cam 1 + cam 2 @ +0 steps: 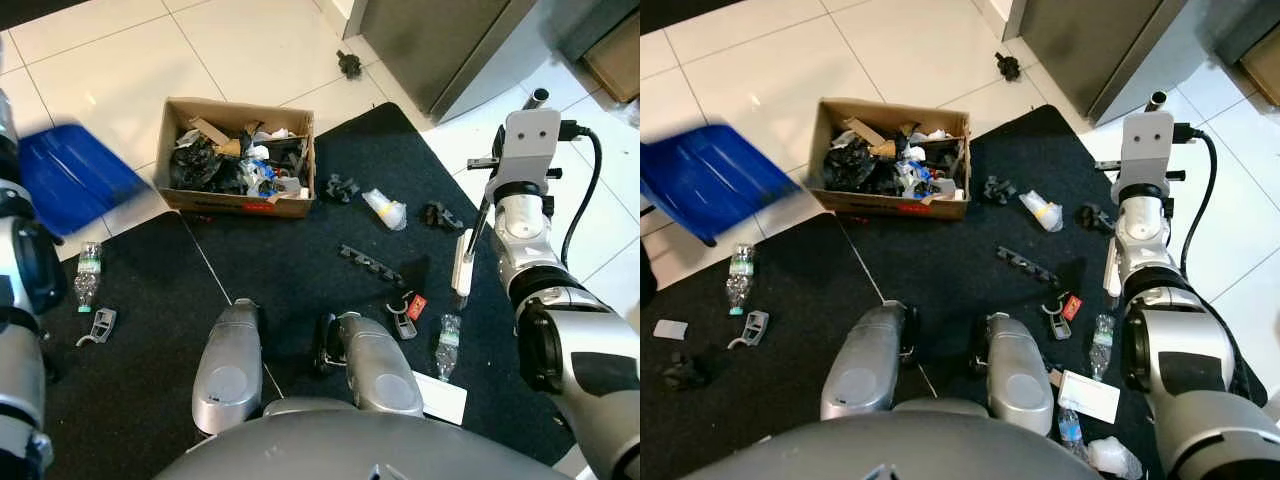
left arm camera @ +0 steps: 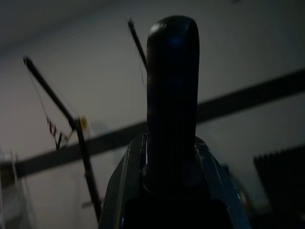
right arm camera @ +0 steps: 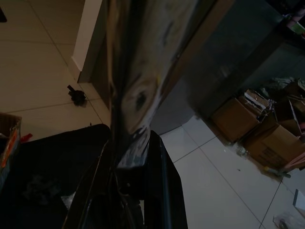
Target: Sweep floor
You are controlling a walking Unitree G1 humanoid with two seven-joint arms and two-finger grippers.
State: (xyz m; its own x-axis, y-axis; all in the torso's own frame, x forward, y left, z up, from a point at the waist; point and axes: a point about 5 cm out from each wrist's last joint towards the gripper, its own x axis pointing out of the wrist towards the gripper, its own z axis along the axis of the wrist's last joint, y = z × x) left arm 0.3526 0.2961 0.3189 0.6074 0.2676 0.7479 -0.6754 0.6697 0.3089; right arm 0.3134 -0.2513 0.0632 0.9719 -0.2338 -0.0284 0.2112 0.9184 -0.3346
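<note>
A blue dustpan [image 1: 70,175], blurred, hangs over the white tiles at the left. In the left wrist view my left gripper [image 2: 171,157] is shut on its dark handle [image 2: 172,86]. My right arm is raised at the right over the black mat [image 1: 290,260]. Its gripper [image 3: 129,155] is shut on a silvery broom handle [image 3: 138,71], whose tip [image 1: 537,97] pokes up past the wrist and whose white lower part [image 1: 462,265] hangs over the mat. Litter on the mat includes a plastic bottle [image 1: 88,272], another bottle [image 1: 448,345], a white wrapper [image 1: 388,208] and black clips [image 1: 340,187].
A cardboard box [image 1: 235,205] full of rubbish stands at the mat's far edge. A grey cabinet [image 1: 440,40] rises at the back right, with a black scrap [image 1: 348,65] on the tiles before it. More cardboard boxes [image 3: 248,129] stand further right. My knees [image 1: 230,365] are at the near edge.
</note>
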